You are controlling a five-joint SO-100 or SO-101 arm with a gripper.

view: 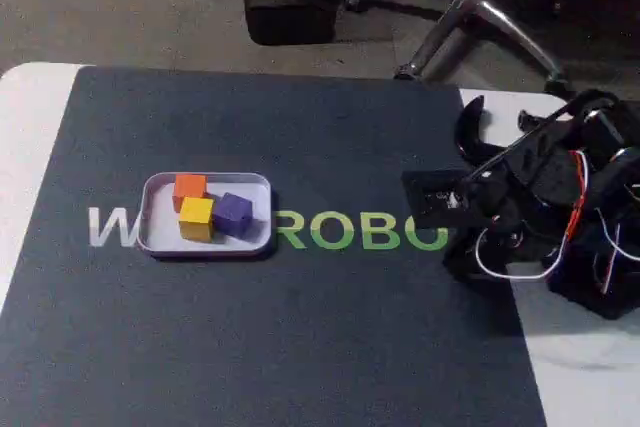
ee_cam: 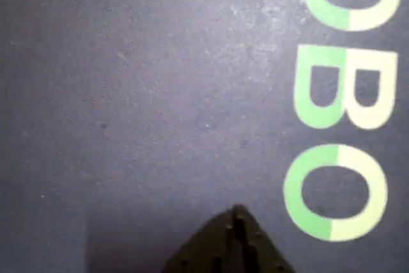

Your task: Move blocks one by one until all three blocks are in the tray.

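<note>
gripper [ee_cam: 238,218] jaws together over mat [view: 300,347] | arm [view: 545,207] folded right, fixed view

Three blocks [view: 208,211] sit in the tray [view: 158,237], left of the arm [view: 545,207]

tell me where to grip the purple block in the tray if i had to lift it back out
Come from above and pinch the purple block across its far and near faces. The yellow block sits tight on its left in the fixed view; the right side is near the tray rim. The gripper looks shut.
</note>
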